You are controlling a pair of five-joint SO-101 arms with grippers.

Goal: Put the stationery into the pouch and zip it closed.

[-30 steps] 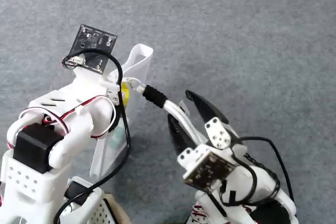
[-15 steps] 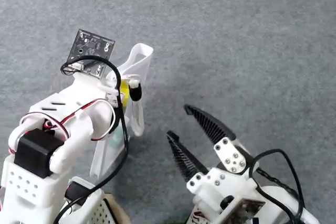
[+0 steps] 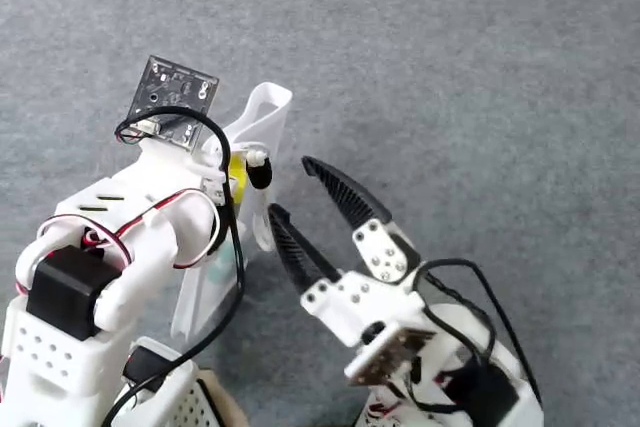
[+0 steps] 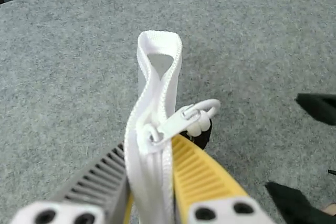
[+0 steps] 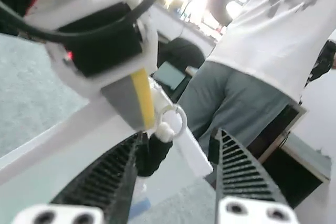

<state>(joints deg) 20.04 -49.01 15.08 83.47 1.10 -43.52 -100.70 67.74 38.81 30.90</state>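
The grey worktop (image 3: 480, 77) carries a white pouch (image 3: 262, 117) held up on its edge, zip side up. The left pincer (image 4: 152, 166) is clamped across the pouch's top edge, one finger on each side. The right pincer (image 3: 289, 187) is spread wide, its tips close to the zip pull (image 4: 197, 115), a small ring with a black tab
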